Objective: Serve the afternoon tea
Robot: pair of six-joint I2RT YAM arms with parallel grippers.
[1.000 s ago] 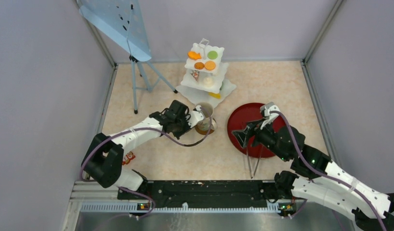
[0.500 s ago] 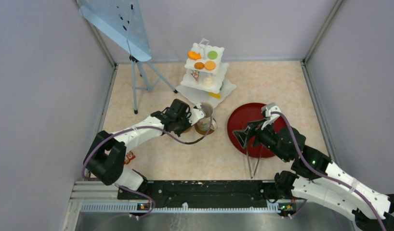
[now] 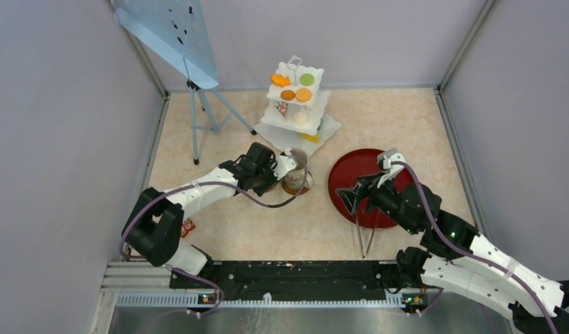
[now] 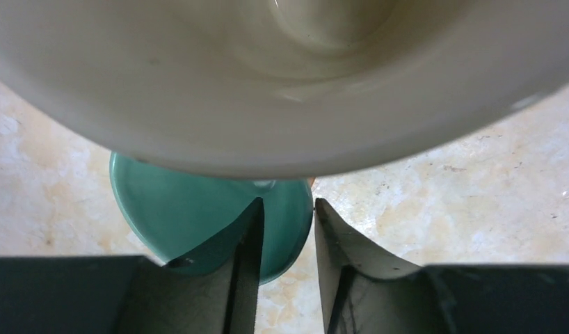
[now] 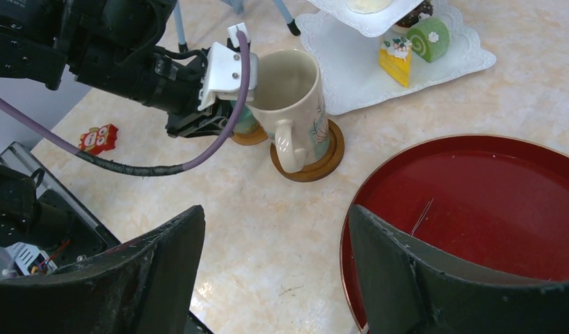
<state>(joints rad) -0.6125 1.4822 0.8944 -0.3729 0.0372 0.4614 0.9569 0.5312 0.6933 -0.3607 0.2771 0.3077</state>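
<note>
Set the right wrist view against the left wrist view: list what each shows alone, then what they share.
Right wrist only: the dark-red round tray, the white scalloped plate carrying a yellow wedge cake and a green roll, a round wooden coaster, a small red toy. Left wrist only: the narrow gap between the left gripper's parted fingers, the teal cup's rim in it. Both: the cream ceramic mug, the teal cup, the marbled beige tabletop.

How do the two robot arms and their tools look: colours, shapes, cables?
The left arm and right arm have white shells with black joints; a purple cable loops along each. The left tool and right tool each have two black wedge-shaped fingers mounted on a white block. Small green lights show on the right arm.
</note>
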